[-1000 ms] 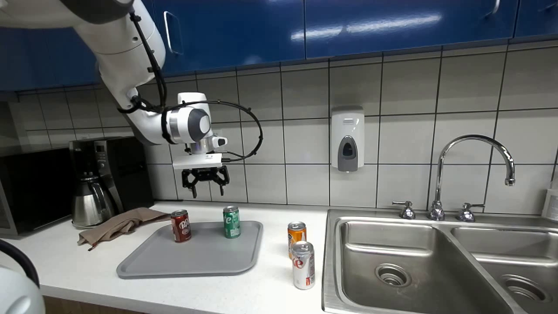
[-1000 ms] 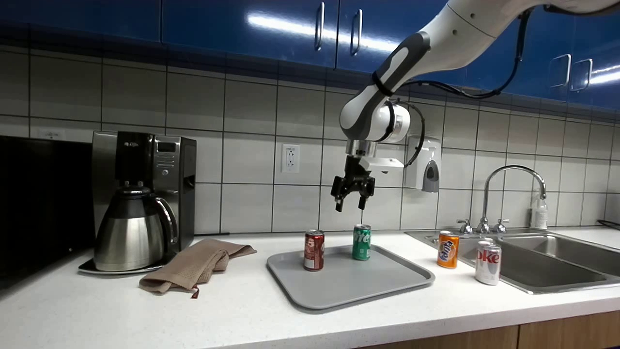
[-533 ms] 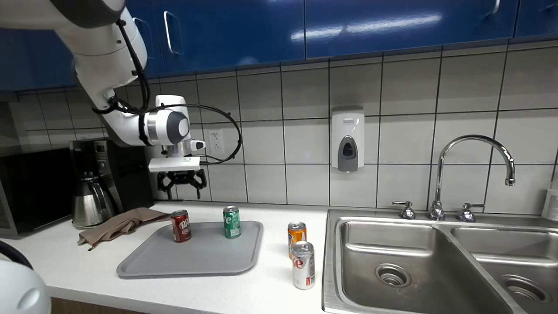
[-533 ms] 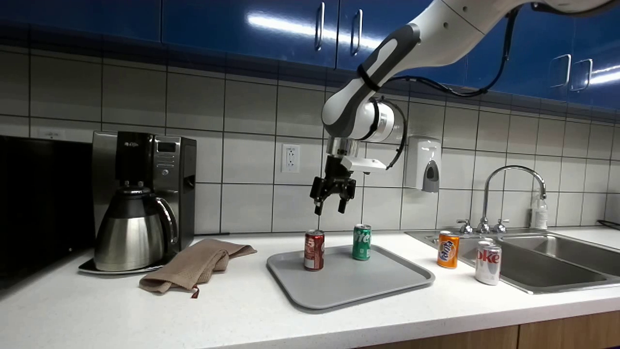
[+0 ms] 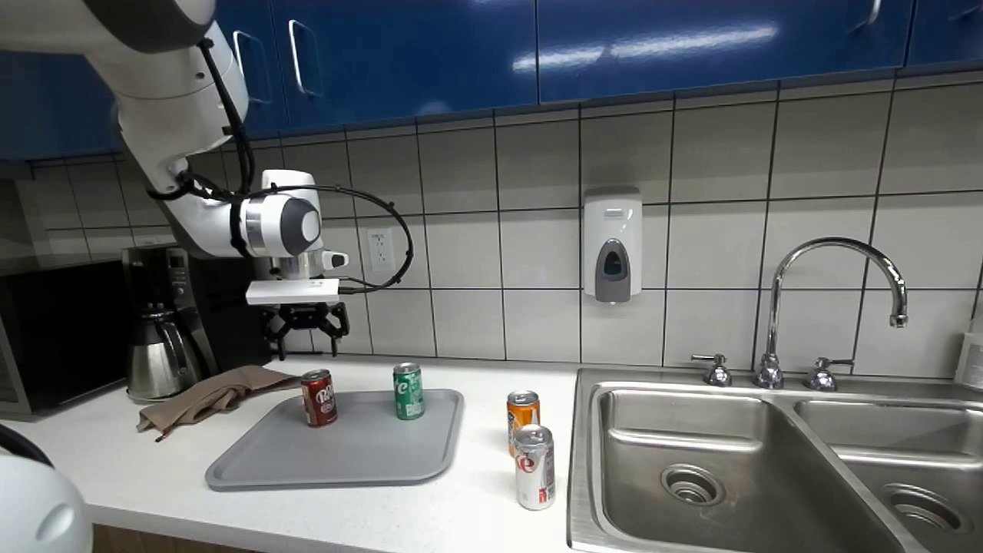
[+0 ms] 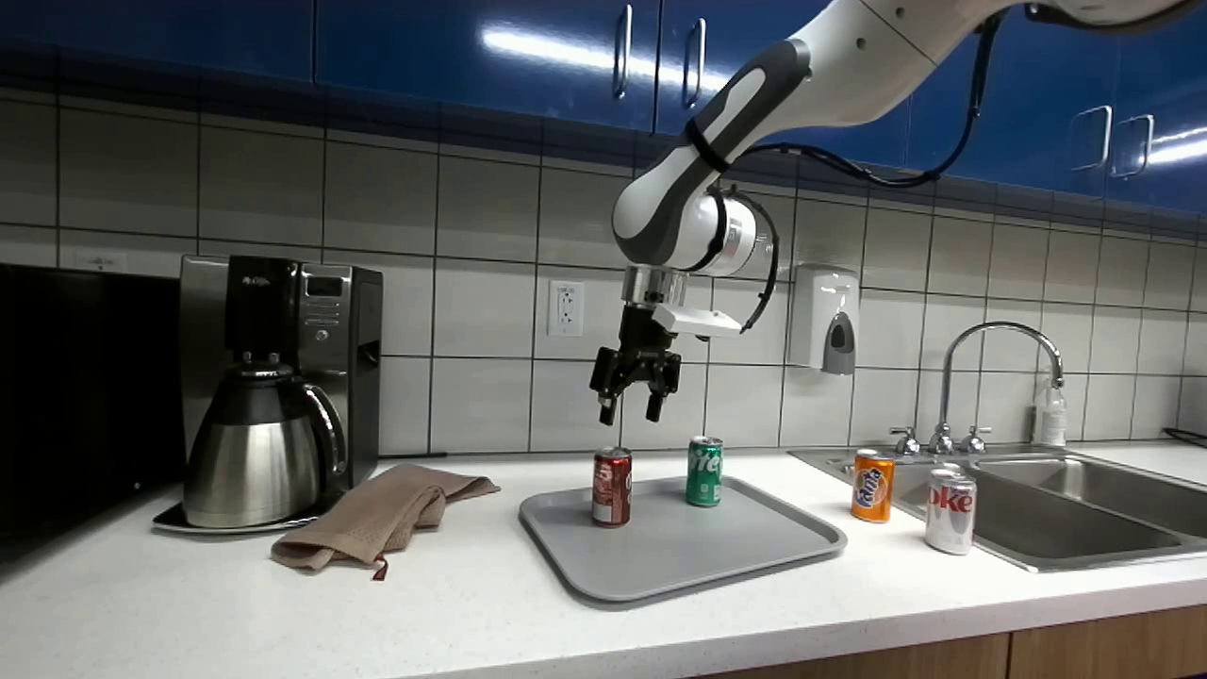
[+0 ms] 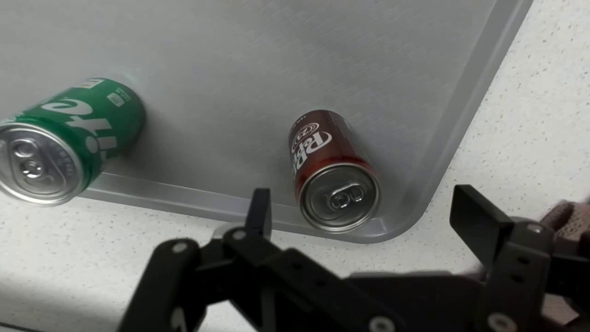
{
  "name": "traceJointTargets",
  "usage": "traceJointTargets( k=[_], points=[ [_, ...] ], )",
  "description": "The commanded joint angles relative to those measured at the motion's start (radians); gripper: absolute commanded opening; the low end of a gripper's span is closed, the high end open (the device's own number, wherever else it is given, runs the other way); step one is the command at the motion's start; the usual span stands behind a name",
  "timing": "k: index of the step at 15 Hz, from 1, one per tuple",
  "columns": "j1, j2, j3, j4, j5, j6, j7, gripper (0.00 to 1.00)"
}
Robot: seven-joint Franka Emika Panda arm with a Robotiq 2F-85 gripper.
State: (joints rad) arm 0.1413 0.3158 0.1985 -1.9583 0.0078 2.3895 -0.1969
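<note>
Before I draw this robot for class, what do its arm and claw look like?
The arm is white with dark grey panels, rounded joints and black straps; black cables loop along it. Below a silver collar, the claw is black and hinged, with blocky fingers.

Wrist view: red cylindrical metal can point(image 7: 334, 170) below my claw point(image 7: 364, 205); green cylindrical metal can point(image 7: 92, 131) to my left, both on grey rectangular plastic tray point(image 7: 207, 92); crumpled brown cloth point(image 7: 570, 219) right.
</note>
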Motion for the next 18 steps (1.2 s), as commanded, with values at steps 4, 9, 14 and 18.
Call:
traceJointTargets(
  k=[4, 9, 14, 18],
  points=[
    [0.005, 0.007, -0.003, 0.004, -0.001, -0.004, -0.007, 1.0],
    [0.004, 0.03, -0.001, 0.008, 0.0, 0.006, -0.012, 1.0],
    [0.018, 0.067, -0.011, 0.031, -0.027, 0.001, 0.015, 1.0],
    [0.03, 0.091, -0.019, 0.048, -0.049, 0.001, 0.031, 1.0]
  ],
)
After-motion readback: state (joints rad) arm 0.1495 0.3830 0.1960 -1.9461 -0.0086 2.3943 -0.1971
